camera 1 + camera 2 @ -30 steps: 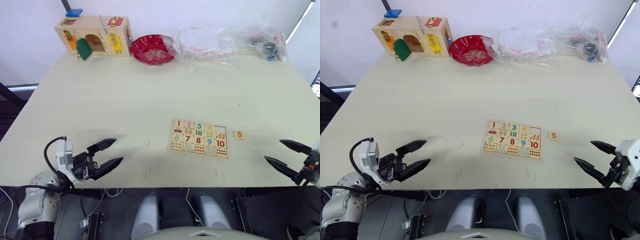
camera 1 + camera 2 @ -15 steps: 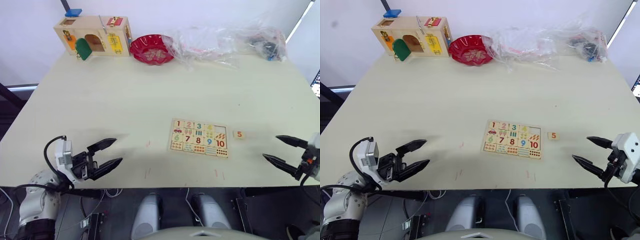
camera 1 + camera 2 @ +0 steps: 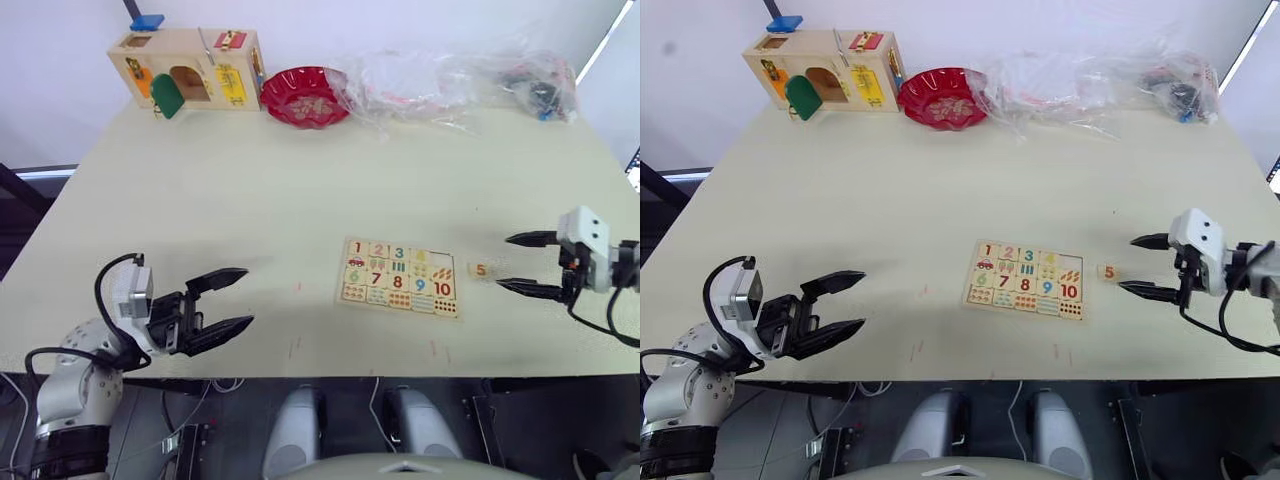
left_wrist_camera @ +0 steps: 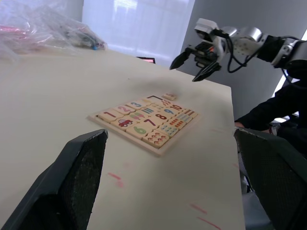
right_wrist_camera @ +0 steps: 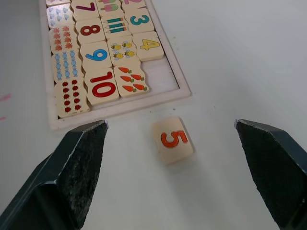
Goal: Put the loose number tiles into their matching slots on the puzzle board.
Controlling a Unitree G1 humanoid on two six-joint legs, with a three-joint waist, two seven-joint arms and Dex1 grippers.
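A flat pale-wood puzzle board (image 3: 400,277) lies near the desk's front edge, one corner slot (image 5: 160,79) bare. A loose orange 5 tile (image 5: 172,139) rests just beside it.

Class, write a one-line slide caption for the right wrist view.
Open right gripper poised over the loose orange 5 tile, lying on the table just outside the puzzle board beside its one empty slot.

One puzzle board (image 3: 400,276), one loose tile (image 5: 172,139), two hands (image 3: 526,264)
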